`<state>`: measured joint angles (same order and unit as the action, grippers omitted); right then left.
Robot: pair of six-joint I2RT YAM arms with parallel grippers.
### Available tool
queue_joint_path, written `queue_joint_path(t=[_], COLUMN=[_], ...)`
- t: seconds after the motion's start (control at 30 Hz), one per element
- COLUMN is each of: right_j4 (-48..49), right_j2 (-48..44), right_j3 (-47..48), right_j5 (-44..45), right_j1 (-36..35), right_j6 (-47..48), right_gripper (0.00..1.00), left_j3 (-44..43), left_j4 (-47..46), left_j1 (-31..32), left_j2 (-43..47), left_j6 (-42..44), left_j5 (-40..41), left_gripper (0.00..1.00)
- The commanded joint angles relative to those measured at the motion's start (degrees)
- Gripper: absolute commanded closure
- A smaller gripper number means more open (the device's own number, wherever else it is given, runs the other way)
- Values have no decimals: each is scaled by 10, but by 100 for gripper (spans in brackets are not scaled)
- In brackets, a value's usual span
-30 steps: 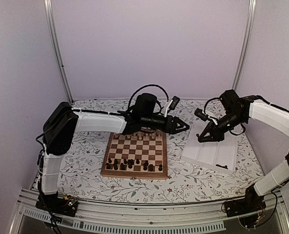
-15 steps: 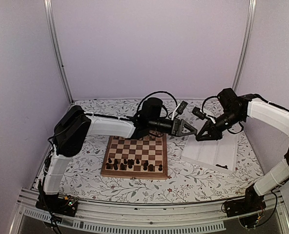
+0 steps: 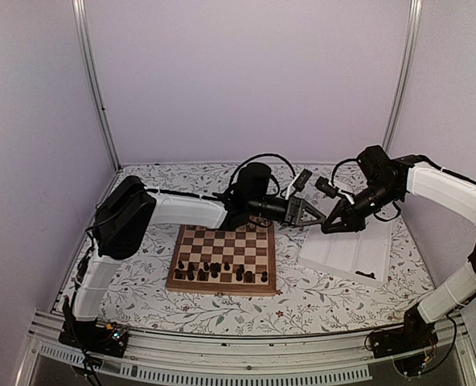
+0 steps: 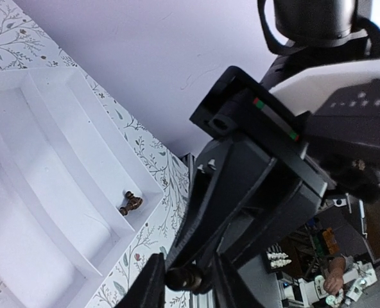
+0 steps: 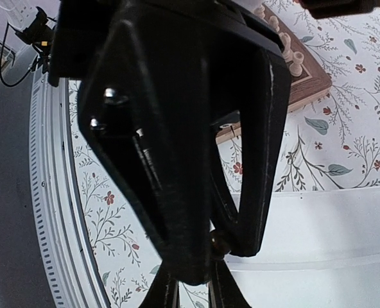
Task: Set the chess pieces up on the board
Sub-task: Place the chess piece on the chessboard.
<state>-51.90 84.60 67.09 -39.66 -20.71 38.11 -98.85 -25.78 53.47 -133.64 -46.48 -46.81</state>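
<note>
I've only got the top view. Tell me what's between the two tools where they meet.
Observer: The left wrist view shows a dark piece at the tip of the right tool, with the fingers of the left tool on either side of it.
Operator: Confirm the right tool has it.
Observer: In the right wrist view, its fingers are closed on the piece. I cannot tell whether the left tool grips it yet.

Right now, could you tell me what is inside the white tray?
One dark chess piece lies in a groove of the tray; the left gripper and right gripper hide its far corner.
</note>
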Motion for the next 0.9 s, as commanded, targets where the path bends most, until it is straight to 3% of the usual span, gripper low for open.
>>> queue_joint_path(t=[0.0,0.23,0.37,0.53,0.7,0.87], right_j4=[15,16,-2,6,51,101], right_j2=[1,0,-16,-47,-75,-100], right_j3=[5,5,-2,-43,-75,-111], right_j5=[-6,-5,-11,18,55,86], right_j1=[-5,-6,-5,-3,18,41], right_j6=[-8,-14,-2,-3,-21,-43], right_gripper=[89,84,66,52,50,49], left_j3=[-20,-9,28,67,115,196], left_j4=[-16,-16,15,160,304,359], left_j1=[10,7,-8,-30,-29,-27], left_j2=[-13,-2,47,141,232,306], left_j6=[-8,-6,35,180,347,460], left_j5=[-27,-30,-7,75,216,336], left_gripper=[77,92,95,95,95,95])
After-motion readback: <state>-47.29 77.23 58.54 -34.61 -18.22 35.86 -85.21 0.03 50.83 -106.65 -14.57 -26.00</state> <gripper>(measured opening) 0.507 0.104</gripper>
